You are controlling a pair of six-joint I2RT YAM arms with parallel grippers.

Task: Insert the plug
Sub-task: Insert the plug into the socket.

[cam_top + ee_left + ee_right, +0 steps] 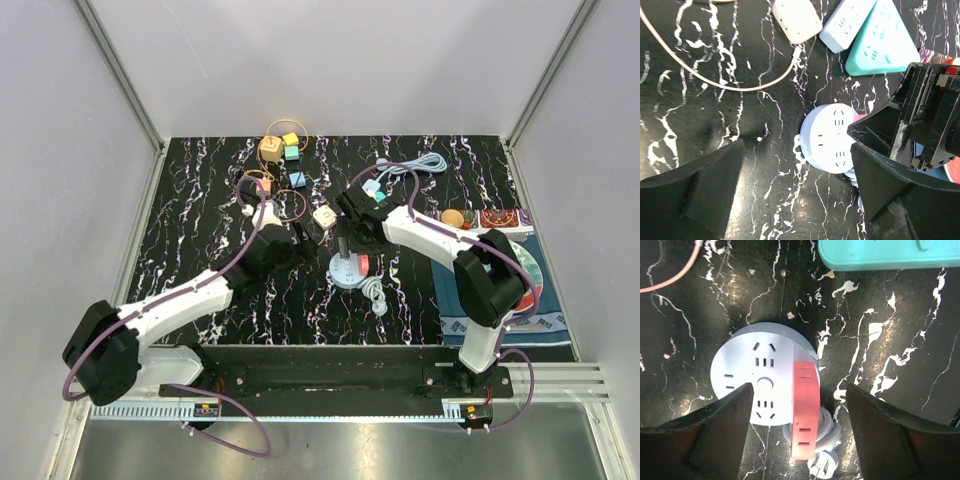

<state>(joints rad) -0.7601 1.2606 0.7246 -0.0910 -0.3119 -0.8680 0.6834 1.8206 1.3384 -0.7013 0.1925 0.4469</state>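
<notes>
a: what's the biggest thing here?
b: the black marbled tabletop [200, 200]. both tools hang over its middle.
a: their state?
b: the left tool [796, 141] is spread wide and grips nothing. the right tool [799, 386] is wide too, with nothing touching its fingers.
a: and below?
b: a teal power strip [890, 252], then a round white socket hub [742, 370].
a: the plug?
b: the red plug [804, 410] lies on the hub's face, right of centre, between the right tool's fingers. a small white pronged plug [822, 467] lies just beside the hub.

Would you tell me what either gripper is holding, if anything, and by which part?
Nothing: the left gripper and right gripper both stand open near the round socket.
</notes>
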